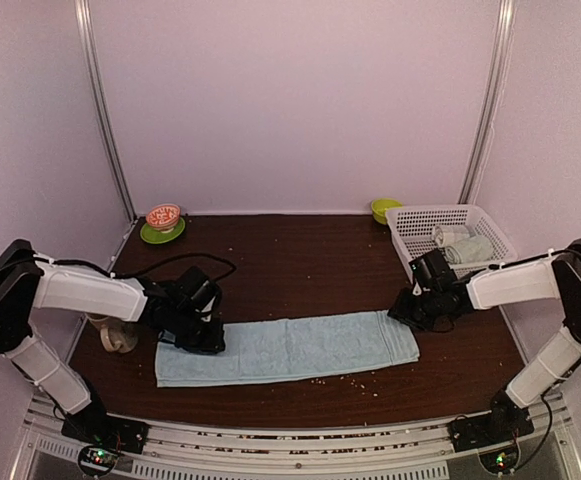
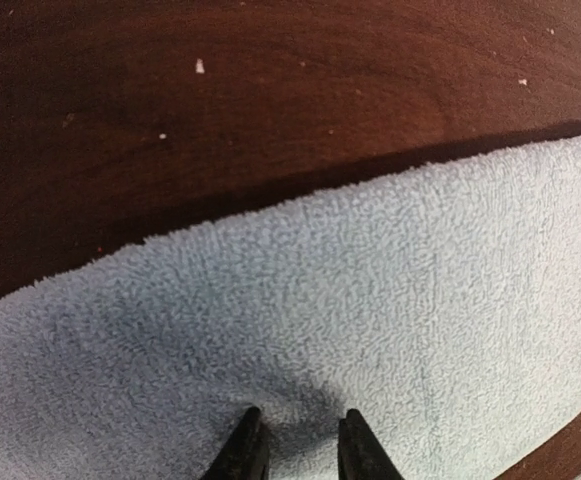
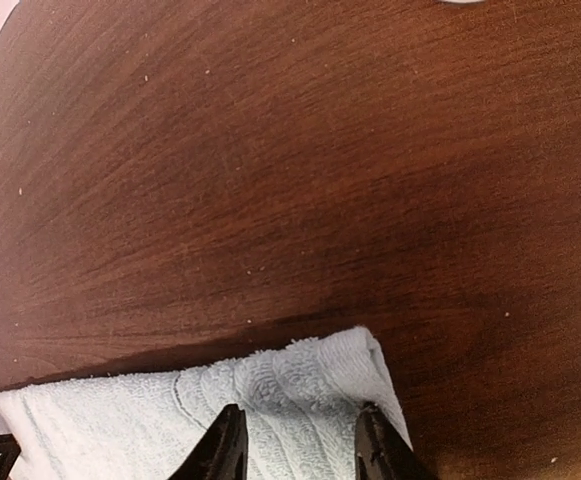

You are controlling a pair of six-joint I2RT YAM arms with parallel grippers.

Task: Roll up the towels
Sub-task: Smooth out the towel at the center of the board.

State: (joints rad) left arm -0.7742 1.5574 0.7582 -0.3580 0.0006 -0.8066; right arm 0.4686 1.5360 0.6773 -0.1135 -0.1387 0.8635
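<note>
On the table (image 1: 310, 250), your blue towel (image 1: 290, 348) lies flat and unrolled across the near half. The basket (image 1: 402, 228) at far right holds pale towels (image 1: 467, 247), bunched up. Your left gripper (image 2: 298, 440) presses into the blue towel's left end, jaws somewhat apart with a pucker of cloth between them. Your right gripper (image 3: 298, 440) straddles its far right corner, jaws wider. The right one doesn't actually grip; you cannot tell whether the left one does.

Pale lilac walls (image 1: 290, 100) are seen on the left, far and right, joined at the far corners by metal strips (image 1: 105, 110). A dark brown wooden table (image 1: 300, 250), speckled with pale crumbs, is evenly lit and edged at the near side by a metal rail (image 1: 290, 440).
</note>
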